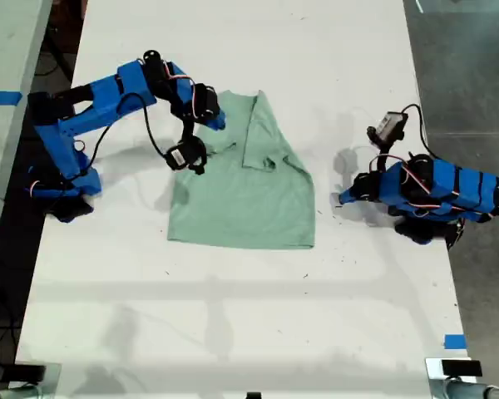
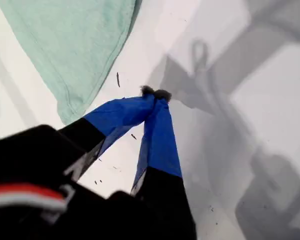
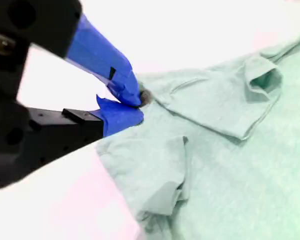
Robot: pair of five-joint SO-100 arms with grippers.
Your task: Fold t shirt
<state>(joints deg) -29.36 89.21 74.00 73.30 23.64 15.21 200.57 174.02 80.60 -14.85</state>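
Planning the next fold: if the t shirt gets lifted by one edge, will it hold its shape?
Probably not. The t shirt looks limp: it already creases where my second end effector pinches it. It likely drapes, and seems light.

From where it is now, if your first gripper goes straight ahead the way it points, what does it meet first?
Probably the bare white table. My first gripper is shut on nothing, and ahead of its tips I see only tabletop. The t shirt lies off to one side of that line, though depth is uncertain.

One t shirt [image 1: 245,191]; two blue arms; one table [image 1: 233,316]; three blue tape marks.
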